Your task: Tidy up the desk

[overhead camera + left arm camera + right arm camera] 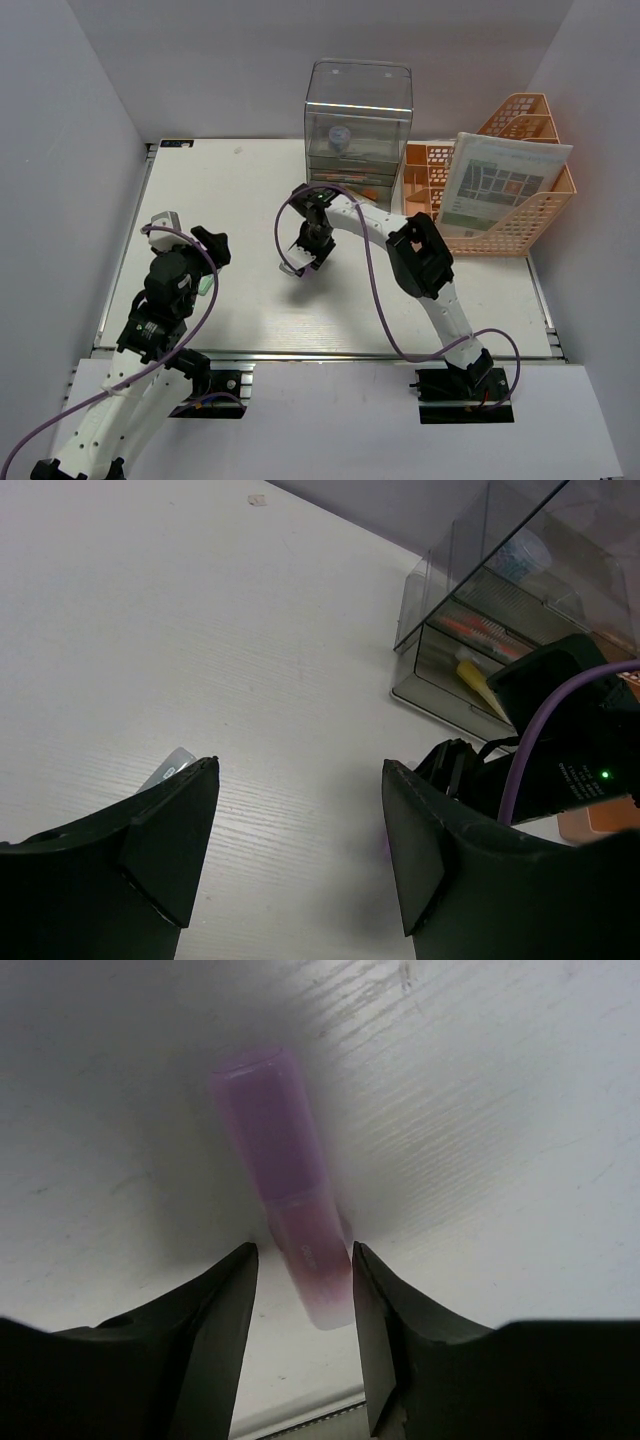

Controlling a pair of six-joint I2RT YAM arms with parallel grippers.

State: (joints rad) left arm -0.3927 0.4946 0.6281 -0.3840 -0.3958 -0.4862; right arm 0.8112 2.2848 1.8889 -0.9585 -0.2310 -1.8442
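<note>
Lettering on the pink tube (280, 1150), faint and blurred, not readable; likewise the small white print beside a green light (604, 775) on the right arm (560, 690). Printed sheet (500, 185) with map-like blocks leaning in the orange mesh rack (520, 235), text too small. Right gripper (303, 1250) narrowed around the tube's near end over the desk (230, 200); cannot tell whether clamped. Left gripper (300, 770) spread wide, holding nothing, high over the desk's left side. Clear drawer box (358, 120) at the back, just left of the rack.
</note>
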